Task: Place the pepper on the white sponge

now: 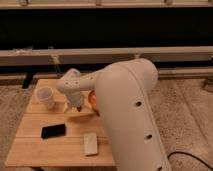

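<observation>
The white sponge [90, 143] lies flat near the front edge of the wooden table [35, 150]. My gripper [76, 104] hangs below the white wrist over the middle of the table, left of the orange plate [92, 99] and well behind the sponge. A small dark red bit [80, 108] shows at the gripper's lower end and may be the pepper; most of it is hidden. The big white arm covers the right side of the table.
A white cup [46, 96] stands at the back left of the table. A black phone [53, 131] lies left of the sponge. A dark wall with a pale rail runs behind the table. A black cable [187, 156] lies on the floor to the right.
</observation>
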`<state>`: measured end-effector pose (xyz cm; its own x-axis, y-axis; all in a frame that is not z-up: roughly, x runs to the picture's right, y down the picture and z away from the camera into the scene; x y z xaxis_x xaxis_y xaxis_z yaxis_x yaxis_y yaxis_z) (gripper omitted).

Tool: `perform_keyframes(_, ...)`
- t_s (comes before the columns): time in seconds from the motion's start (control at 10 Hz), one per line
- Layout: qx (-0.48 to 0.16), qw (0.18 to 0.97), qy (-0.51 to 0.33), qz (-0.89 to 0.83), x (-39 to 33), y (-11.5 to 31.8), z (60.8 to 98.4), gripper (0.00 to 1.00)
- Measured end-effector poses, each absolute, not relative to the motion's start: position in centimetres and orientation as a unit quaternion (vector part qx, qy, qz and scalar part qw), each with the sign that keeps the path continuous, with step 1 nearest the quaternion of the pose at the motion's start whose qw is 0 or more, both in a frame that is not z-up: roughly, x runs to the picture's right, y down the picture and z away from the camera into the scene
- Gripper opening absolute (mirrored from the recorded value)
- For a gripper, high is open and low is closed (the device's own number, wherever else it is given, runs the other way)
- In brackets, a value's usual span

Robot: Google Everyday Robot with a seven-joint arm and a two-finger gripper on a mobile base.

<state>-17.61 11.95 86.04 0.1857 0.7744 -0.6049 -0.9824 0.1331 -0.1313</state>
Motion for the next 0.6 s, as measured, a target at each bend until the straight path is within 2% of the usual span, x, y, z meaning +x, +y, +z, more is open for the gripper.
perform_keyframes(0.6,-0.256,0.737,0.206,0.590,-19.5,9.7,89.8,0.86)
